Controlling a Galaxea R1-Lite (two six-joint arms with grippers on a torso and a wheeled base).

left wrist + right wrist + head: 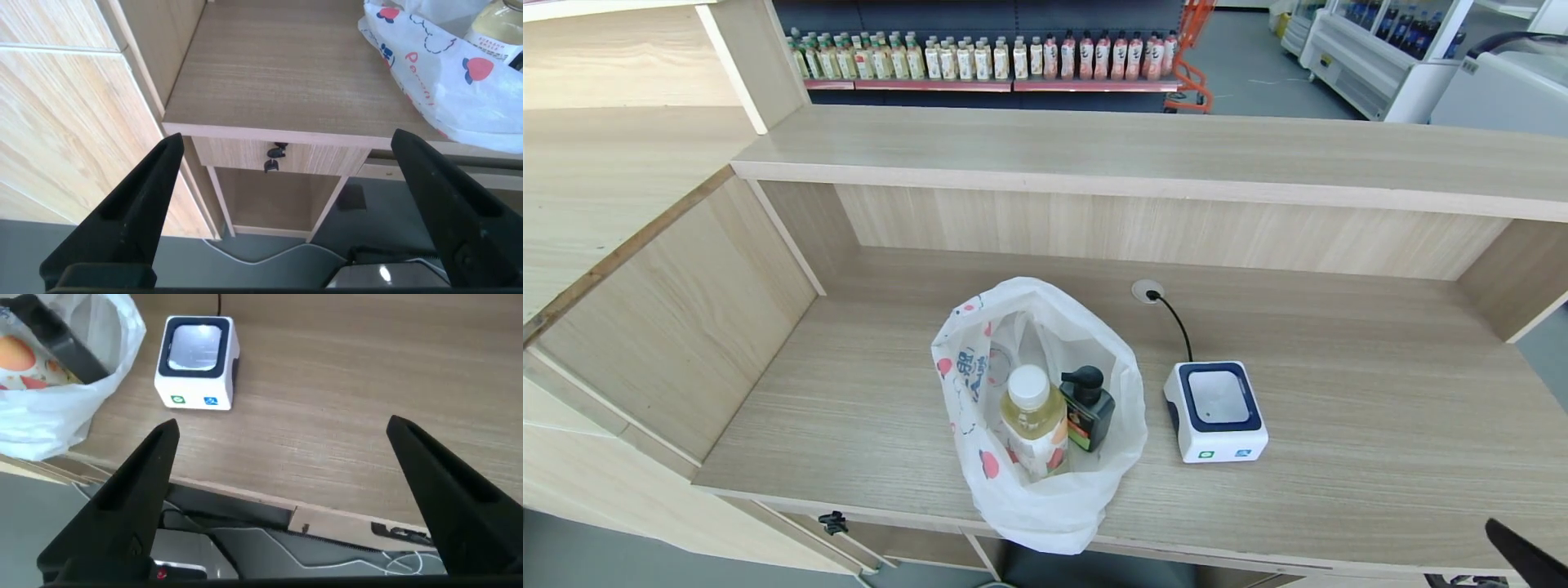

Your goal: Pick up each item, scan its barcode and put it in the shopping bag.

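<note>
Already bagged: 2 items, a drink bottle with a white cap and a dark pump bottle, upright and touching inside the bag.
Bag: near the middle of the counter's front edge, mouth open upward, its lower part lapping over that edge.
Scanner: just beside the bag on its right, window up, cable running toward the back of the counter.
Left gripper: fingers spread wide, holding nothing, off the counter's front edge near its left corner.
Right gripper: fingers spread wide, holding nothing, off the front edge, right of the scanner.
Bag handling: thin, soft film, probably light and slippery; it would likely slump or slide if nudged, so take it by the rim, not the wall.
Drink bottle handling: looks full, so fairly heavy; smooth plastic that may give a little; best held around the body below the shoulder.
Pump bottle handling: stiff and small; grip the flat body, not the pump head, which could press down.
Progress: no loose item is seen on the counter, so bagging looks complete.
</note>
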